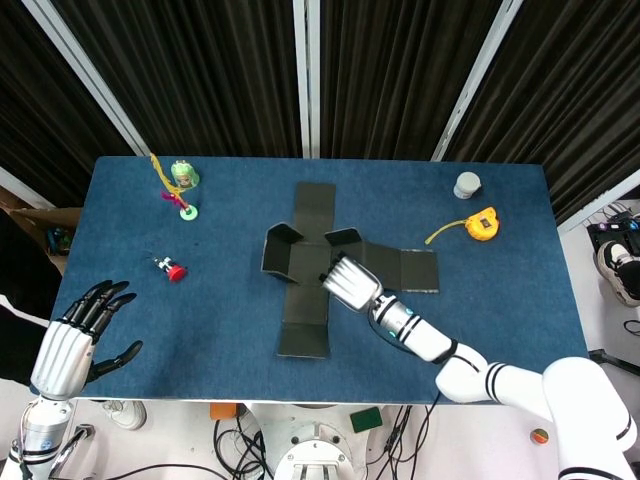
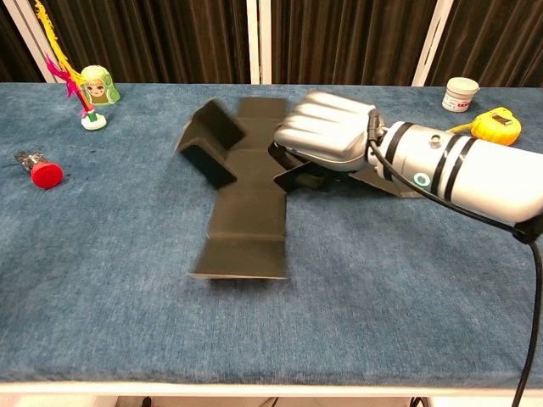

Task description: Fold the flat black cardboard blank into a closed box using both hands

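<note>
The black cardboard blank (image 1: pixel 305 300) lies as a cross on the blue table (image 1: pixel 150 230), its long strip running from far to near. Two side flaps stand up near its middle (image 2: pixel 208 140). My right hand (image 1: pixel 350 282) sits on the blank's middle right, fingers curled down over a raised flap (image 2: pixel 293 175), gripping it; in the chest view the right hand (image 2: pixel 327 140) hides the panel running off to the right. My left hand (image 1: pixel 75 335) hovers open at the table's near left corner, far from the blank.
A small doll figure (image 1: pixel 183 178) stands at the far left, and a red-capped item (image 1: pixel 174 270) lies at the left. At the far right are a white jar (image 1: pixel 467 185) and a yellow tape measure (image 1: pixel 483 223).
</note>
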Available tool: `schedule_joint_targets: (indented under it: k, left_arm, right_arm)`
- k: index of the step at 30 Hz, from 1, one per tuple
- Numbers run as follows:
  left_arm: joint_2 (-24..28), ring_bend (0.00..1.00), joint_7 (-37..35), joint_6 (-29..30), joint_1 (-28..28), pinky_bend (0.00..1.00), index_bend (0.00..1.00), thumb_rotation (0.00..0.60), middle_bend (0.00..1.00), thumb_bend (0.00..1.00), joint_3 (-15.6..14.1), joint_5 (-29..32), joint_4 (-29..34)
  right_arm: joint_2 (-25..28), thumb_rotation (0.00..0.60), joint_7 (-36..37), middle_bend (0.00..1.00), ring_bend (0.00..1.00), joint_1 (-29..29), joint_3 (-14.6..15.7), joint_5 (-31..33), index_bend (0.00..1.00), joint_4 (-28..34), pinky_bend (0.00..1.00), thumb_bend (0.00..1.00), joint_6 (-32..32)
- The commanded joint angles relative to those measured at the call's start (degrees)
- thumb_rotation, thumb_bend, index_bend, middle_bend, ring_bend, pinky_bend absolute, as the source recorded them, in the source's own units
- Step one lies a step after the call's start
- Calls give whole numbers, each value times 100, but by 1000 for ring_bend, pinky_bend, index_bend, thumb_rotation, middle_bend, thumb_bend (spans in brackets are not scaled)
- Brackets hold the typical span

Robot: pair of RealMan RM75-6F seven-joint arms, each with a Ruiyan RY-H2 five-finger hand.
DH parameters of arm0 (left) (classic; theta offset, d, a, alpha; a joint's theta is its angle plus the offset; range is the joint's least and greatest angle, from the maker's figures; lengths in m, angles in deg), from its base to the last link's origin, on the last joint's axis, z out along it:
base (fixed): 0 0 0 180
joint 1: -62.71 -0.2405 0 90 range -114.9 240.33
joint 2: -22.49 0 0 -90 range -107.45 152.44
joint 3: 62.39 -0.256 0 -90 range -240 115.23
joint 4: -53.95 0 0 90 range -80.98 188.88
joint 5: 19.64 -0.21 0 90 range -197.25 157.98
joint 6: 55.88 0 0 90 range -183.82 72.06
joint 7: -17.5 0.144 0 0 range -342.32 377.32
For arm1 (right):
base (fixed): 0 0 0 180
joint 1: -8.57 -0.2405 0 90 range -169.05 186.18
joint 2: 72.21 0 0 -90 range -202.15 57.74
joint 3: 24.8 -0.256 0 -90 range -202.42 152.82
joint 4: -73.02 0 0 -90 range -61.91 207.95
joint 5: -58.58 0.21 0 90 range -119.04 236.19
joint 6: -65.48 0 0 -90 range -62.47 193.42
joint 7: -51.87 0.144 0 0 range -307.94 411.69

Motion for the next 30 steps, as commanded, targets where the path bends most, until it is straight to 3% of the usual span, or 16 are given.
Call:
schedule_joint_targets:
  k: [1,5,7,8,11,13,17,20,23,30]
  left_arm:
    - [-20,134,-19,-7,13,349,231,600,171,138,4,-9,-26]
    - [-31,134,-26,-20,35,349,231,600,171,138,5,-36,-41]
    - [-25,134,-20,-27,39,349,232,600,171,137,1,-41,-36]
    - [-19,134,-16,-34,40,349,232,600,171,137,-1,-39,-33]
    - [4,134,-14,-94,50,349,232,600,171,138,-29,-33,-23]
    - [16,134,17,-149,66,349,232,600,170,137,-46,-39,-35]
    - [24,134,163,-259,111,349,232,600,170,138,-40,-32,-92]
    - [44,134,199,-359,151,349,232,600,168,138,-53,-22,-90]
    - [59,134,274,-454,194,349,231,600,167,138,-47,-1,-72]
    - [239,134,723,-1069,431,341,231,600,164,137,-103,43,103]
  right_arm:
    - [245,600,-510,688,550,232,-35,346,702,505,525,504,-81]
    - [376,600,-657,653,550,285,14,506,676,696,518,494,-9]
    - [435,600,-675,586,533,310,59,520,607,717,505,440,-18]
    - [459,600,-693,521,511,339,73,549,524,744,494,385,-35]
    - [571,600,-782,207,425,548,67,761,119,1012,500,177,-231]
    - [731,600,-925,93,413,764,44,1022,9,1390,562,120,-414]
    - [1201,600,-1037,82,430,1184,-13,1404,0,2213,616,70,-892]
    - [1560,600,-851,141,546,1443,-121,1803,0,2613,821,66,-1097]
    - [1837,600,-813,175,669,1507,-253,2564,0,2769,984,65,-855]
    - [2026,600,-1152,99,699,915,-478,4812,0,2579,1000,68,292]
